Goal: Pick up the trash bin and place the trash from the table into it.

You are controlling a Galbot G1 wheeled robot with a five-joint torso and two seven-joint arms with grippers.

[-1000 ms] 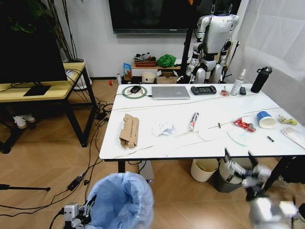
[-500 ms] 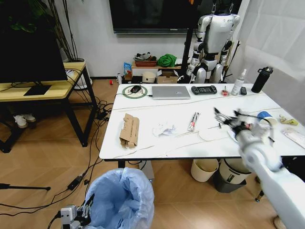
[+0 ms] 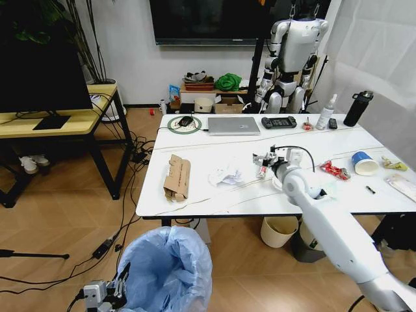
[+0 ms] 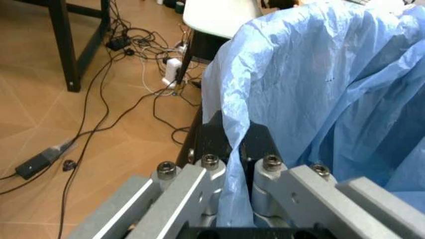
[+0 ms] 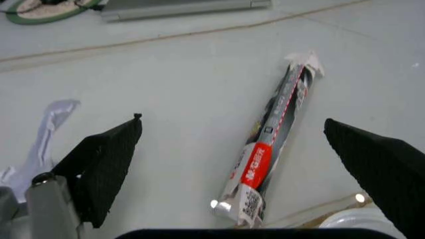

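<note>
The trash bin (image 3: pixel 166 270) with its crinkly light-blue bag stands low in front of the table (image 3: pixel 214 146). My left gripper (image 3: pixel 122 278) is shut on its rim, the fingers (image 4: pixel 199 174) pinching the bag's edge. My right gripper (image 3: pixel 265 158) hovers open just over a long silver-and-red wrapper (image 5: pixel 272 144), its two fingers (image 5: pixel 99 164) standing wide apart either side of it (image 3: pixel 260 173). More trash lies on the table: a flattened cardboard carton (image 3: pixel 177 177), crumpled white paper (image 3: pixel 224 175), a crushed red wrapper (image 3: pixel 333 170) and a blue-and-white cup (image 3: pixel 361 162).
A laptop (image 3: pixel 233 125), a controller (image 3: pixel 277 122), a spray bottle (image 3: pixel 323 114) and a black bottle (image 3: pixel 355 108) line the table's far side. A cream bin (image 3: pixel 278 229) stands under it. A wood-topped desk (image 3: pixel 52 120) and floor cables (image 3: pixel 123 195) are at the left.
My right arm has swung in from the table's front right, over the top and leftward to the wrapper. The left gripper has risen a little.
</note>
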